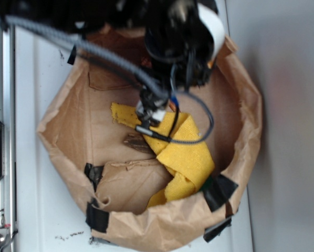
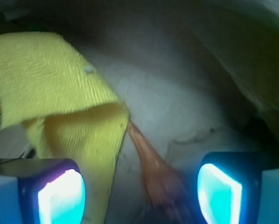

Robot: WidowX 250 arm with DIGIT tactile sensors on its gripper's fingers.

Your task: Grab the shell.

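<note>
In the wrist view the shell (image 2: 153,170) is a glossy orange-brown spindle, and its thin tail runs up to the edge of the yellow cloth (image 2: 55,84). It lies on the paper floor between my fingers, nearer the right pad (image 2: 219,193) than the left pad (image 2: 61,198). My gripper (image 2: 139,196) is open and touches nothing. In the exterior view the gripper (image 1: 148,119) hangs low inside the brown paper bag (image 1: 246,105), over the cloth's upper end. The shell is in plain view there.
The folded yellow cloth (image 1: 186,152) lies across the bag floor. The shell sits to its left. The bag's crumpled walls, patched with black tape (image 1: 219,190), ring the gripper. A grey cable (image 1: 110,58) trails from the arm.
</note>
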